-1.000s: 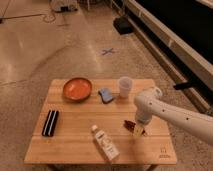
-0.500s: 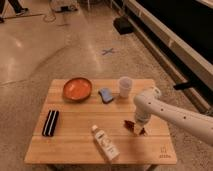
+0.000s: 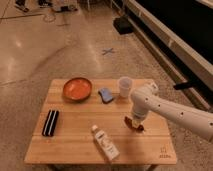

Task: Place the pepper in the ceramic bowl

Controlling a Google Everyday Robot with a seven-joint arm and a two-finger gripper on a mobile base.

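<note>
With the claw point(image 3: 136, 120) low over the pepper point(image 3: 133, 124) on the right of the surface point(image 3: 75, 142), whether clamped I cannot tell, it should pinch the slim middle squarely before lifting toward the bowl point(image 3: 77, 89), far left.

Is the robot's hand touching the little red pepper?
Cannot tell. In the camera view the gripper sits low right over the pepper on the table, and it hides where they would meet.

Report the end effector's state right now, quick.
End effector: low over the pepper on the table; partly open and closing; holding cannot be told.
</note>
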